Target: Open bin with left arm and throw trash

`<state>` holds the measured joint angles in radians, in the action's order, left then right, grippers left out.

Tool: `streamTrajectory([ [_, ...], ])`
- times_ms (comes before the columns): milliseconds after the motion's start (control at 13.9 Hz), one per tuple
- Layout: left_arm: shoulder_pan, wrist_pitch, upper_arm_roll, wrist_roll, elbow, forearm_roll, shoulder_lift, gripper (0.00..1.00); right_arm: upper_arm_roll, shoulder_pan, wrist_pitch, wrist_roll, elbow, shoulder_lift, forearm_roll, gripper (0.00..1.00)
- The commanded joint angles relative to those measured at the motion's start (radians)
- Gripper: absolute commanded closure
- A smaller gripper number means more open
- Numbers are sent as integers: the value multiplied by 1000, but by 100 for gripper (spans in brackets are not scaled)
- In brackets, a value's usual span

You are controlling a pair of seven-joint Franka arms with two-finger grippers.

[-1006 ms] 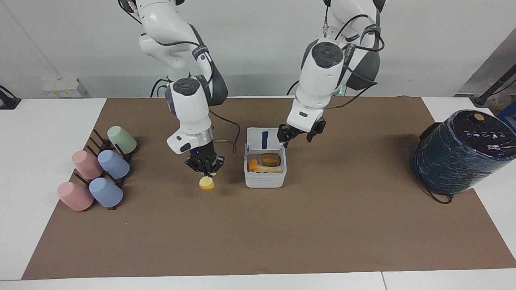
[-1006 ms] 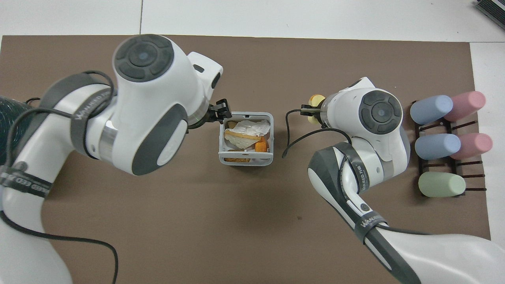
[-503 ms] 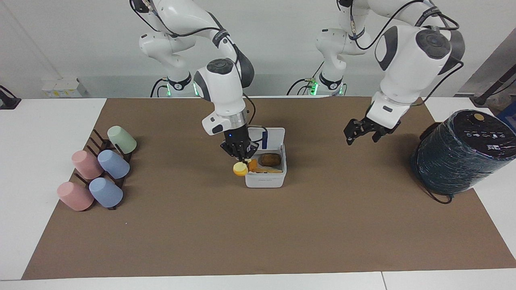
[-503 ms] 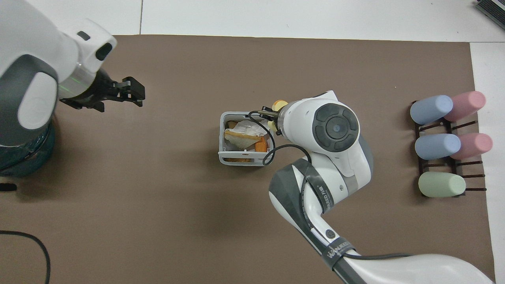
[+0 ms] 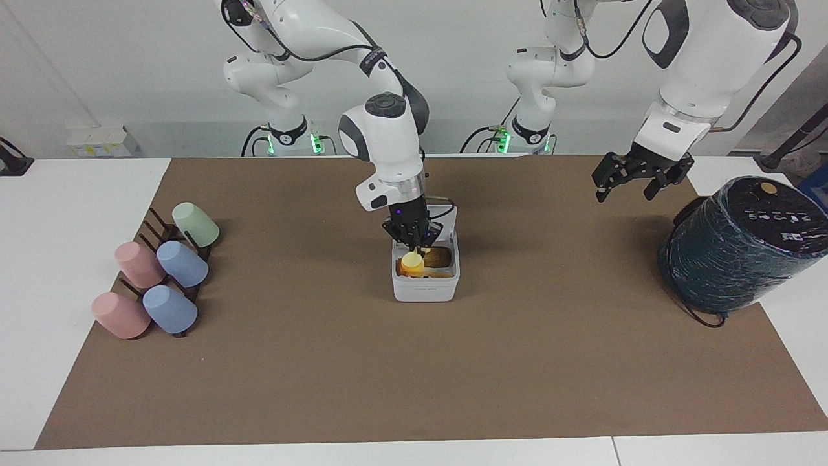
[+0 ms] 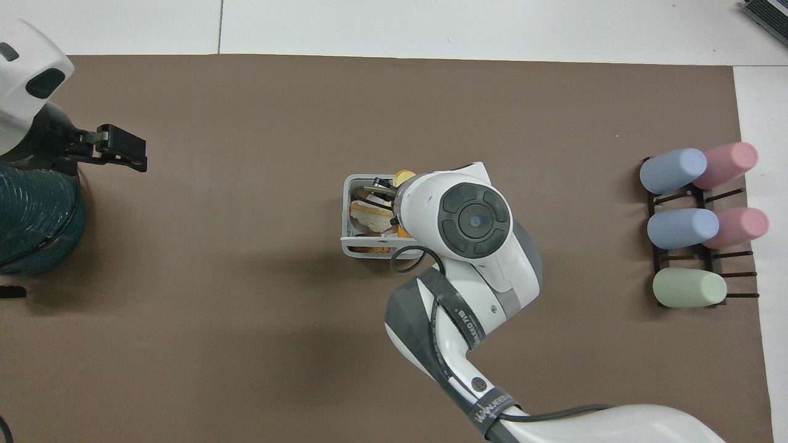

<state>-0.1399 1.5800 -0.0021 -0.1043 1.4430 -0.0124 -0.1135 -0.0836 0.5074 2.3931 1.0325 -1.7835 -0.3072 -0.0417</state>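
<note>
The white bin (image 5: pixel 424 290) stands mid-mat with its lid (image 5: pixel 447 218) tipped up on the robots' side. My right gripper (image 5: pixel 416 248) hangs over the bin's opening, starting to open above the yellow block of trash (image 5: pixel 412 262), which sits just below the fingertips at rim height. Inside lie a brown lump (image 5: pixel 438 257) and a pale bread slice (image 6: pixel 368 215). In the overhead view the right arm covers much of the bin (image 6: pixel 346 216); the yellow block (image 6: pixel 404 177) peeks past the wrist. My left gripper (image 5: pixel 624 186) is open and empty, up in the air beside the dark cylinder.
A large dark film-wrapped cylinder (image 5: pixel 737 249) lies at the left arm's end of the mat. A rack of pastel cups (image 5: pixel 162 272) stands at the right arm's end. The brown mat (image 5: pixel 414 375) is bare on the side of the bin away from the robots.
The right gripper carried the yellow block from the mat beside the bin to over its opening. The left gripper drew away from the lid toward the dark cylinder and rose.
</note>
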Motion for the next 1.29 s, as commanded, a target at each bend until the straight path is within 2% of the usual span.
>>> streamTrajectory([
  [0, -12, 0, -1, 8, 16, 25, 11, 0, -1, -6, 6, -2, 25, -4, 5, 0],
  [287, -10, 11, -3, 9, 26, 23, 17, 0, -2, 0, 6, 3, 30, -3, 5, 0],
  [503, -3, 107, -4, 18, 132, 23, 63, 0, -4, 3, 6, 6, 30, -1, 6, 0],
  [718, 3, 103, -4, 31, 132, 19, 57, 0, -8, 25, -8, 4, 32, 0, 2, 0],
  [862, 3, 101, -1, 41, 139, 18, 54, 0, -5, -1, -15, -28, 30, 16, -6, 0],
  [1221, 11, 104, 1, 55, 168, 18, 64, 0, -5, -130, -89, -253, -29, 114, -7, 0],
])
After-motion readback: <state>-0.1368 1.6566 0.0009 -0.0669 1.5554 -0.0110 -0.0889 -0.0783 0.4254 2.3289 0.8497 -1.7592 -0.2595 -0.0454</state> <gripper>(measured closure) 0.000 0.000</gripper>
